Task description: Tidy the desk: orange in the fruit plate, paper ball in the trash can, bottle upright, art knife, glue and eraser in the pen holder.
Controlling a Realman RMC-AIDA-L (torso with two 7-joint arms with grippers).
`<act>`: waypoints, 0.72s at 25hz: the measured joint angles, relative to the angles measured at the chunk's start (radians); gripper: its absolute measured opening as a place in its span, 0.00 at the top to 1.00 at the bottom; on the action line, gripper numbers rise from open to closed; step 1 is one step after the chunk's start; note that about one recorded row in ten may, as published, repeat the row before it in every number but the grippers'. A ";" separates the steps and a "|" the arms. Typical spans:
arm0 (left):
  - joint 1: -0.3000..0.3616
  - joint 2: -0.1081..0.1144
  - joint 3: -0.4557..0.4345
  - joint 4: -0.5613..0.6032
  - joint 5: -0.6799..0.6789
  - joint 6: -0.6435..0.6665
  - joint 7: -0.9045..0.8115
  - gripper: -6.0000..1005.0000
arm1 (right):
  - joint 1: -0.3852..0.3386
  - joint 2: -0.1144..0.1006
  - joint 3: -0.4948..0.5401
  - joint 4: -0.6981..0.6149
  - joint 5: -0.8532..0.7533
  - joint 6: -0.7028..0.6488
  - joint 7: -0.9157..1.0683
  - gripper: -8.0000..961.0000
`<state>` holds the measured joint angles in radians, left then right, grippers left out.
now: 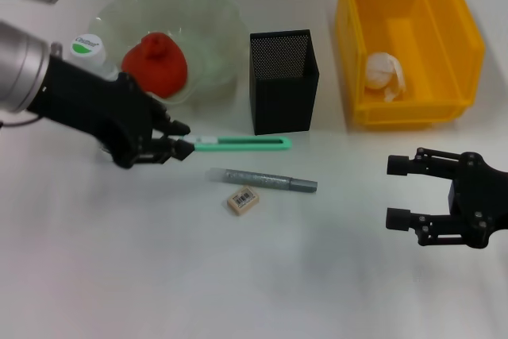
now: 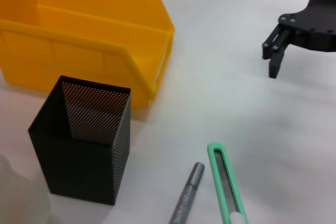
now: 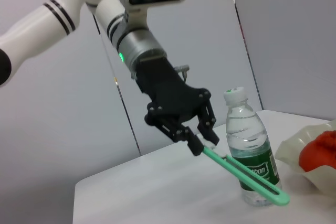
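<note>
The left gripper (image 1: pixel 181 139) is pinching one end of the green knife (image 1: pixel 246 144), which is sticking out toward 3 o'clock, just in front of the black pen holder (image 1: pixel 283 81). The knife could be swinging or slipping, because it is held only by its tip. The right gripper (image 1: pixel 401 191) is waiting wide open, holding nothing, at 4 o'clock from the pen holder.

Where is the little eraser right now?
In the head view the eraser lies on the white table, near the middle, just in front of the silver glue stick and apart from both grippers.
</note>
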<state>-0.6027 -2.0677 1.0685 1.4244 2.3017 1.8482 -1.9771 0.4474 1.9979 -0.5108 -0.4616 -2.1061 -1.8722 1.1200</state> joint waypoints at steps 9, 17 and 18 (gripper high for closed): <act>-0.128 -0.003 0.086 0.098 0.095 0.061 -0.144 0.79 | -0.008 0.001 0.000 0.000 0.000 0.016 -0.009 0.15; -0.243 -0.009 0.150 0.143 0.232 0.090 -0.210 0.79 | -0.012 0.001 0.001 0.000 0.000 0.016 -0.019 0.15; -0.264 -0.011 0.162 0.159 0.250 0.097 -0.222 0.79 | -0.012 0.001 0.001 0.000 0.000 0.016 -0.019 0.15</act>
<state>-0.8668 -2.0782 1.2309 1.5835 2.5518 1.9450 -2.1987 0.4350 1.9988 -0.5100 -0.4617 -2.1061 -1.8560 1.1006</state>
